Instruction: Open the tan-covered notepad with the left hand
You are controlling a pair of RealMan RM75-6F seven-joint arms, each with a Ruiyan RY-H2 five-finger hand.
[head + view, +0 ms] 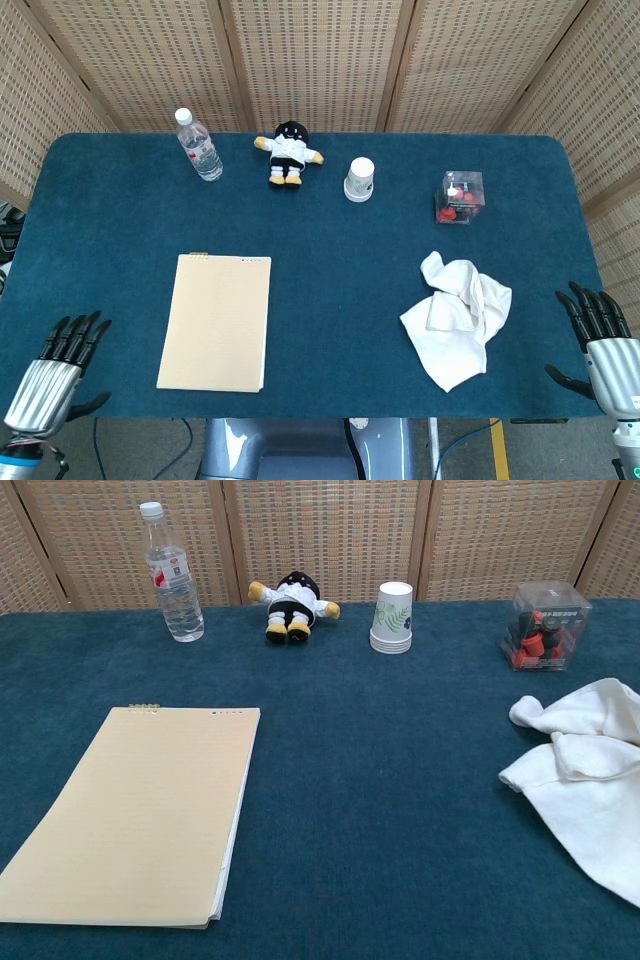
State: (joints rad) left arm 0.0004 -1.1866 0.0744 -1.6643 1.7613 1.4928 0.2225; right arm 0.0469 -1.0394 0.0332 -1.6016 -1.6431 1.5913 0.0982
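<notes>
Two risks stand out: my left hand [55, 370], at the worktop's [120, 215] near-left corner with fingers spread and holding nothing, could push the closed tan-covered notepad [216, 322] sideways or lift several sheets. My right hand [605, 350], far right, is likewise spread and empty.

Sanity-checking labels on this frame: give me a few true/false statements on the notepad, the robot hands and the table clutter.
1. The tan-covered notepad lies closed and flat. True.
2. The left robot hand is gripping the notepad. False: it is off to the notepad's left, fingers spread, touching nothing.
3. The white cloth lies on the notepad. False: it is crumpled on the table's right side, apart from the notepad.
4. The right robot hand is at the table's right edge, holding nothing. True.
5. The water bottle is tipped over. False: it stands upright.
</notes>
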